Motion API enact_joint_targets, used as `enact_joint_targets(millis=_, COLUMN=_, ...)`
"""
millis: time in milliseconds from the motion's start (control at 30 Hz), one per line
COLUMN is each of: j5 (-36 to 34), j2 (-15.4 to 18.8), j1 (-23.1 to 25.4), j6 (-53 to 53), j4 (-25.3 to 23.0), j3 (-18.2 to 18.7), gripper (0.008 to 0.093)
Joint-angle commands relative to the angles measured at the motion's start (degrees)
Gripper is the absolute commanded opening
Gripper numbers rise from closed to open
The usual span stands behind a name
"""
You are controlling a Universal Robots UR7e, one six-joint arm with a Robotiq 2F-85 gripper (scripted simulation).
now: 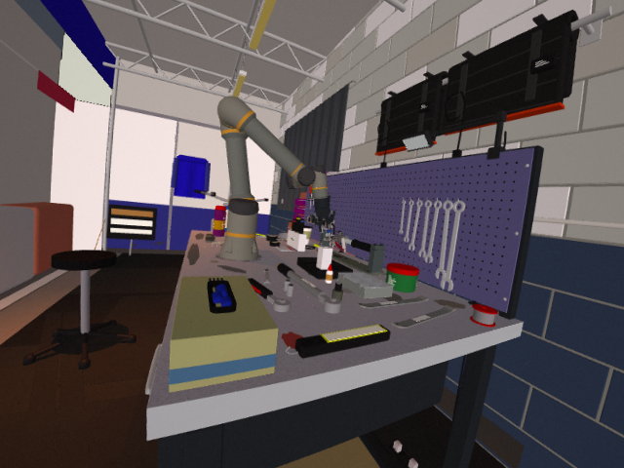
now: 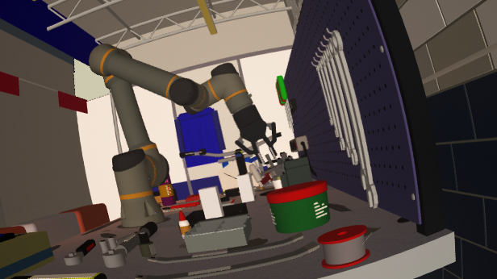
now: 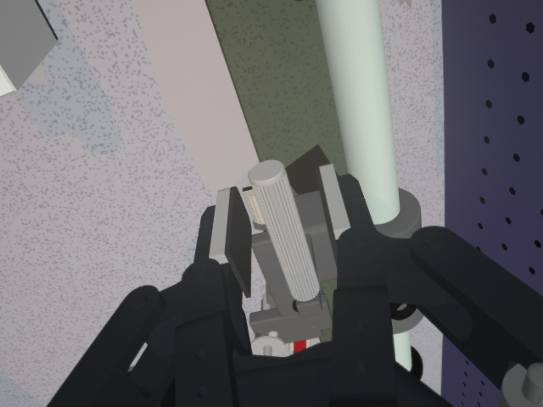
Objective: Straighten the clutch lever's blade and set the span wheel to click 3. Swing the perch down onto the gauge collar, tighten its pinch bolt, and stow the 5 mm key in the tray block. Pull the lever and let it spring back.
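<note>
The clutch perch (image 3: 289,280) is partly hidden behind my fingers and wrist. A ribbed grey handle (image 3: 284,232), which looks like the 5 mm key standing on the pinch bolt, rises from the perch between my fingers. The pale handlebar tube (image 3: 359,105) runs alongside it, with a grey collar (image 3: 401,214) around it. From the side, the assembly (image 1: 330,239) sits by the pegboard at the far end of the bench. The grey tray block (image 2: 218,234) lies nearer the front. My gripper (image 3: 280,210) is around the ribbed handle, open and holding nothing.
The purple pegboard (image 1: 433,221) stands close on the right of the gripper, with wrenches (image 2: 347,109) hanging on it. A green tub (image 2: 300,205), a wire spool (image 2: 343,246), white blocks (image 2: 211,201) and torque wrenches (image 1: 307,289) crowd the bench.
</note>
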Motion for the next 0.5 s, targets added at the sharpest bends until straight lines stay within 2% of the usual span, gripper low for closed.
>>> enact_joint_targets(millis=0, j5=0.0, j2=0.0, j1=0.0, j6=0.0, j4=0.0, j3=0.0, gripper=0.0380)
enact_joint_targets(millis=467, j5=0.0, j2=-2.5, j1=-0.1, j6=-0.1, j4=3.5, j3=-1.1, gripper=0.0380)
